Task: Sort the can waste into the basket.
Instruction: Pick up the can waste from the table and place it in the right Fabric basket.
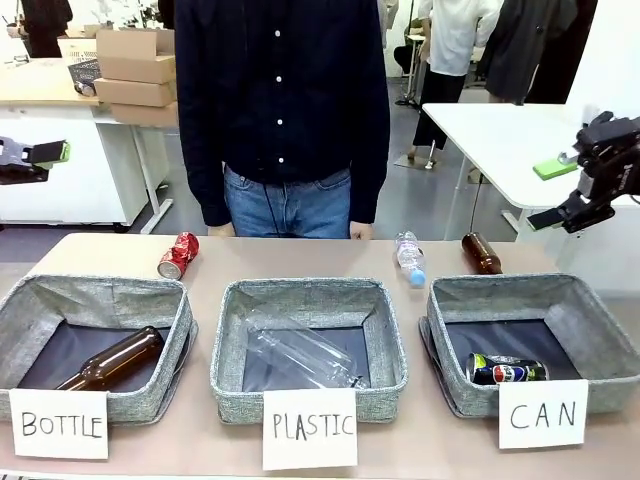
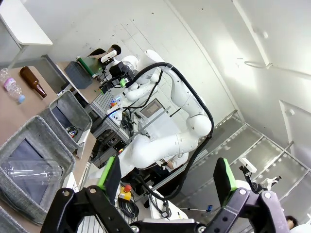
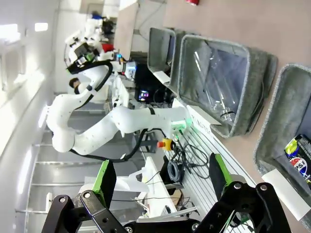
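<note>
Black can point(image 1: 505, 369) in CAN basket point(image 1: 600, 325); red can point(image 1: 178, 255) unsorted on table point(image 1: 300, 252); left gripper point(image 2: 167, 178), right gripper point(image 3: 160, 175) spread wide, empty; next, likely: grasp red can.

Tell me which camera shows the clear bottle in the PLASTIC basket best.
The front view: the clear bottle lies whole in the PLASTIC basket, close and level. The right wrist view shows the bottle sideways and farther off; the left wrist view shows it small at the picture's left edge.

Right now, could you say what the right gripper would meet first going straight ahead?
Probably the left arm's white link, across open air off the table; the right gripper stands open, and depth is unclear.
</note>
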`<move>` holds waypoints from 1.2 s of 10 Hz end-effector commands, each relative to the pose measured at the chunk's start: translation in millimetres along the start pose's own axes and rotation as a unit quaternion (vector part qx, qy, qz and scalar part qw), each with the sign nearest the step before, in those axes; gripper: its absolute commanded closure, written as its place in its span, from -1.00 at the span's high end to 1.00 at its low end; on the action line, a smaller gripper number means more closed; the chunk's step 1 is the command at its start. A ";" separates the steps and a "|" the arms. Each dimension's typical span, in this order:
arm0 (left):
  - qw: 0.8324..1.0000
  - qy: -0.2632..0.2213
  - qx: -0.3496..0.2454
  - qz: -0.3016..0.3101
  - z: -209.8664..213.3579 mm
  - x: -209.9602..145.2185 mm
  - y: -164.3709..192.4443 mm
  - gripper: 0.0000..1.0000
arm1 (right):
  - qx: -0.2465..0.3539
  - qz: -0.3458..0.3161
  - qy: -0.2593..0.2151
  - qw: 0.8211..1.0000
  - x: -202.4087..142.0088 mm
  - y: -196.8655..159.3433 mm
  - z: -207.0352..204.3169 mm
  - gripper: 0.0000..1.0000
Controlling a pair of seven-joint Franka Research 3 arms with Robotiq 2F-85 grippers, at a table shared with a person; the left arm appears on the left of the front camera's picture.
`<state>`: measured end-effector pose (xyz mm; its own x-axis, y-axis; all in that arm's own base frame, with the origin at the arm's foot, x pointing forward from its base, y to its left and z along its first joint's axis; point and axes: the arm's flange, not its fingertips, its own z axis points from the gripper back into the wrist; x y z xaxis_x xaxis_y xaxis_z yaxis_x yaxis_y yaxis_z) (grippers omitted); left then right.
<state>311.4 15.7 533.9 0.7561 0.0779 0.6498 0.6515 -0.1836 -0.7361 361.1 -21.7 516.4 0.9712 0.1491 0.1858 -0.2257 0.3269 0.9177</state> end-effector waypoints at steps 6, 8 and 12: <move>0.758 0.275 0.576 0.134 -60.3 137.2 144.7 1.00 | -0.003 0.014 0.000 1.000 2.4 -1.3 3.0 1.00; 0.670 0.314 0.664 0.109 -60.2 151.9 195.7 1.00 | -0.003 0.014 0.000 1.000 2.4 -1.3 3.0 1.00; 0.774 0.253 0.580 0.015 -54.1 146.3 213.9 1.00 | -0.003 0.014 0.000 1.000 2.4 -1.3 3.0 1.00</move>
<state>570.8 -62.7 477.6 0.8771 -0.3257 0.3529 0.4047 0.8969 -0.1781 361.9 -22.3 515.7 0.9715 0.1486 0.1847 -0.2245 0.3267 0.9181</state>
